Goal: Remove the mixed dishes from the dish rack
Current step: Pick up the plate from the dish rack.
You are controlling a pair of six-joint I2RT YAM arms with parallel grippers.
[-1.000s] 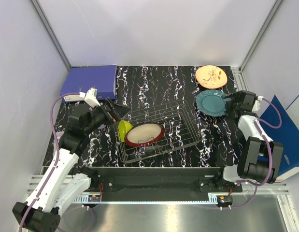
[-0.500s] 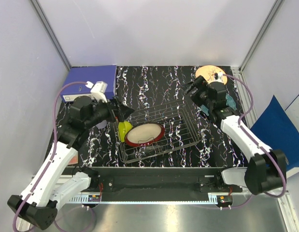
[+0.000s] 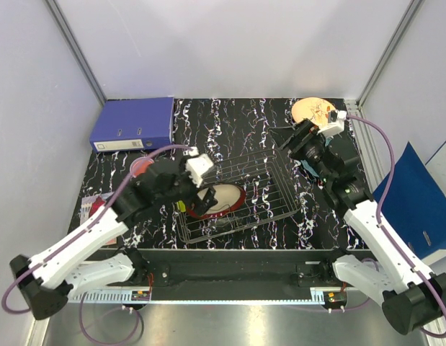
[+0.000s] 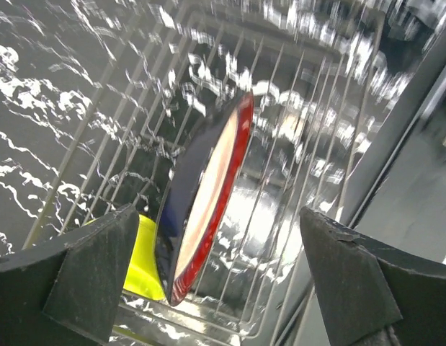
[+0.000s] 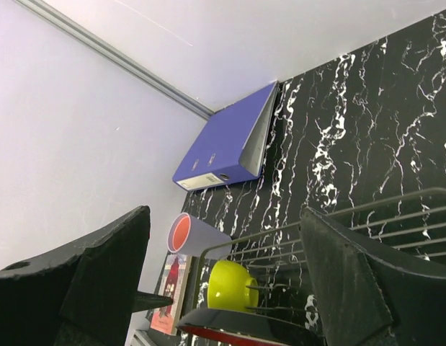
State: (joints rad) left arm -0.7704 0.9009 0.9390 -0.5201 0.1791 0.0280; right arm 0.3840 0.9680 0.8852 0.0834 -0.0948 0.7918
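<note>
- My left gripper (image 3: 192,193) hangs over the left end of the dish rack (image 3: 269,189), just left of the top view's centre. Its fingers are spread wide and nothing is between them.
- In the left wrist view, my left gripper (image 4: 217,216) frames the cream bowl with a red rim and black outside (image 4: 204,209). The bowl stands on edge in the wire dish rack (image 4: 295,144), its cream inside turned to the right of the frame. Neither finger touches it.
- The small yellow-green bowl (image 4: 147,259) sits just beside that bowl at lower left, also in the rack.
- From above, the cream bowl with a red rim and black outside (image 3: 221,200) lies in the rack's left half. My left wrist hides most of the yellow-green bowl.
- My right gripper (image 3: 291,140) is in the air over the rack's upper right corner. In the right wrist view, my right gripper (image 5: 224,213) is open and holds nothing.
- That view looks across the dish rack (image 5: 367,216) to the small yellow-green bowl (image 5: 233,285), at lower centre.
- The lavender cup (image 5: 194,234) stands on the table outside the rack; from above, the lavender cup (image 3: 140,166) is left of it.
- A peach plate (image 3: 313,109) lies on the table at upper right, well apart from the rack.
- A blue ring binder (image 3: 135,122) lies at upper left.
</note>
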